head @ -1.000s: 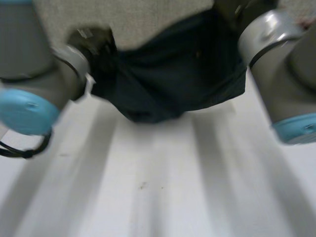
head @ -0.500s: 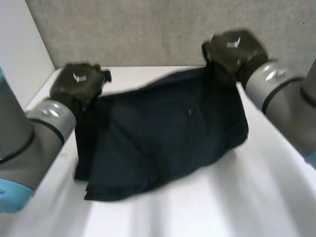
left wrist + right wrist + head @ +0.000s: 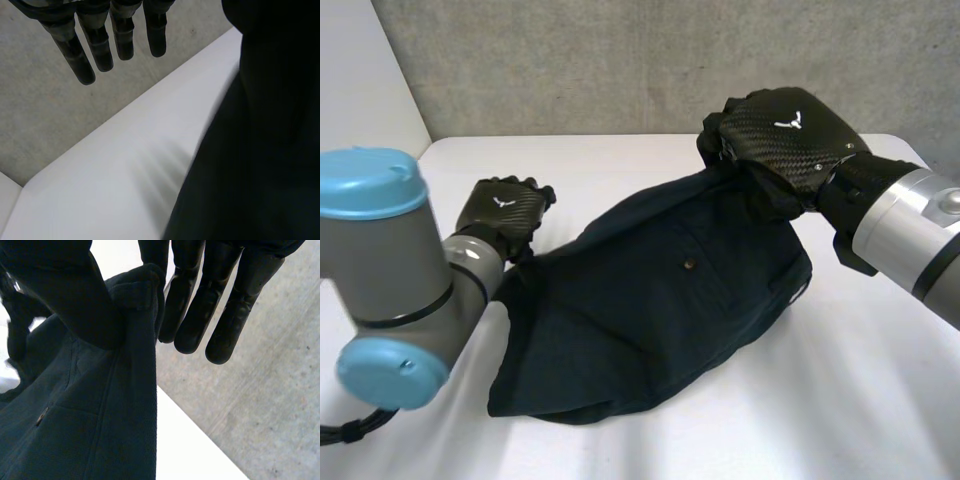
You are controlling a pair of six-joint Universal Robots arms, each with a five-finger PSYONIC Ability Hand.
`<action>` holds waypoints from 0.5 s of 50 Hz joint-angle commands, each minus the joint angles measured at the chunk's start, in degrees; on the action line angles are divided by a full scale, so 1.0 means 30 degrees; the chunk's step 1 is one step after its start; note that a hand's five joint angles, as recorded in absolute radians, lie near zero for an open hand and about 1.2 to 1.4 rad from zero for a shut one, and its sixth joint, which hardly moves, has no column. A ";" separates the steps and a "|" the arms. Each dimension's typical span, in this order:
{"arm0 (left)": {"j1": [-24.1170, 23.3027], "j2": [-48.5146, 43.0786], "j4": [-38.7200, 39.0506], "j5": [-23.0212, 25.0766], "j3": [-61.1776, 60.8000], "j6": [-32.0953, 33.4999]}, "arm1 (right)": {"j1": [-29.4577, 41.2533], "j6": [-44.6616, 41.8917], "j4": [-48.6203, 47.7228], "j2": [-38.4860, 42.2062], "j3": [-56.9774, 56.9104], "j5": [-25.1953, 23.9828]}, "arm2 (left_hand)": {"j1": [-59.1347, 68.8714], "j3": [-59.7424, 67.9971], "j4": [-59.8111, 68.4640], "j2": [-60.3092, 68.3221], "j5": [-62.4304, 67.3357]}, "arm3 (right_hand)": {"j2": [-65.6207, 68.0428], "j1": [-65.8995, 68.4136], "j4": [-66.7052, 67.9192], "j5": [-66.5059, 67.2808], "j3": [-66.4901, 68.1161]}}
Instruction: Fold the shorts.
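Note:
The dark navy shorts [image 3: 660, 300] lie bunched on the white table [image 3: 850, 400], with their far right corner lifted. My right hand [image 3: 785, 130] holds that corner up. In the right wrist view the thumb [image 3: 65, 300] and a finger [image 3: 155, 260] pinch the waistband of the shorts [image 3: 100, 430]. My left hand [image 3: 505, 212] hovers at the shorts' far left edge with nothing in it. In the left wrist view its fingers [image 3: 100, 45] are straight and apart from the dark cloth [image 3: 265, 150] beside them.
A grey surface [image 3: 620, 60] runs behind the table's far edge. A white panel [image 3: 360, 80] stands at the far left. Bare tabletop [image 3: 100, 190] lies beyond the left hand and in front of the shorts.
My left hand has opened and let go of the shorts, whose left side has dropped onto the table. The right hand keeps its pinch on the far right corner.

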 commanded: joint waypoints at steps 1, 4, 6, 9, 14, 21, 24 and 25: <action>0.0570 -0.2891 -0.0336 -0.0117 0.2337 0.0221 | -0.0139 -0.0058 0.0029 -0.0908 0.0182 -0.0176 | 0.3389 0.3571 0.3572 0.3615 0.3797 | 0.4255 0.8032 0.3981 0.4932 0.4208; 0.1215 -0.3449 -0.0599 -0.0059 0.2894 0.0134 | -0.0139 -0.0175 0.0000 -0.0908 0.0211 -0.0060 | 1.3806 1.3988 1.3989 1.4032 1.4214 | 0.4255 0.8032 0.3981 0.4932 0.4208; 0.1421 -0.3538 -0.0745 0.0000 0.3246 0.0133 | -0.0139 -0.0234 -0.0030 -0.0647 0.0037 0.0204 | 1.8581 1.8762 1.8764 1.8807 1.8989 | 0.4255 0.8032 0.3981 0.4932 0.4208; 0.1422 -0.3830 -0.1039 0.0087 0.3832 0.0192 | -0.0343 -0.0205 0.0000 0.0055 -0.0198 0.0789 | 2.1231 2.1413 2.1414 2.1457 2.1639 | 0.4255 0.8032 0.3981 0.4932 0.4208; 0.1451 -0.4298 -0.1098 0.0789 0.5643 0.0221 | -0.0579 -0.0730 0.0292 0.4125 -0.2772 0.4039 | 2.1231 2.1413 2.1414 2.1457 2.1640 | 0.4255 0.8032 0.3981 0.4932 0.4208; 0.1100 -0.6113 -0.1039 0.0528 1.1055 0.0425 | -0.0170 -0.2870 0.0264 0.8462 -0.8658 0.6678 | 2.1231 2.1413 2.1414 2.1457 2.1640 | 0.4255 0.8032 0.3981 0.4932 0.4208; 0.0982 -0.6409 -0.1010 0.0410 1.3318 0.0572 | 0.0356 -0.2784 -0.0318 1.0071 -1.1930 0.7031 | 2.1231 2.1413 2.1414 2.1457 2.1640 | 0.4255 0.8032 0.3981 0.4932 0.4208; 0.0895 -0.6467 -0.0952 0.0323 1.4834 0.0660 | 0.0417 -0.2754 -0.0671 1.0397 -1.2700 0.7089 | 2.1231 2.1413 2.1414 2.1457 2.1640 | 0.4255 0.8032 0.3981 0.4932 0.4208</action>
